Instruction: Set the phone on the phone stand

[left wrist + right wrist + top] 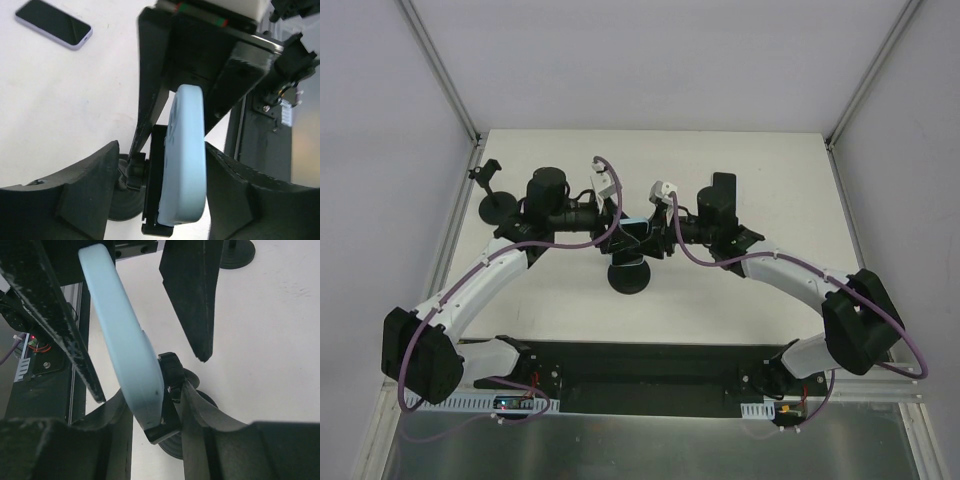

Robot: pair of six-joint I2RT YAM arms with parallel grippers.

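A light-blue phone (187,155) stands on edge in the black cradle (155,200) of a phone stand with a round base (628,277) at the table's middle. Its lower end sits on the cradle's lip (162,430). My left gripper (161,147) is open. Its fingers (85,195) straddle phone and cradle, and the left finger is apart from the cradle. My right gripper (155,395) comes from the other side. One finger (70,440) is against the phone (125,345), the other against the cradle's back. Both grippers meet over the stand in the top view, left (618,226), right (656,240).
A second, dark-screened phone (54,23) lies flat on the table behind the right arm (723,187). A second black stand (498,203) stands at the far left; it also shows in the right wrist view (238,252). The black base plate (640,375) runs along the near edge.
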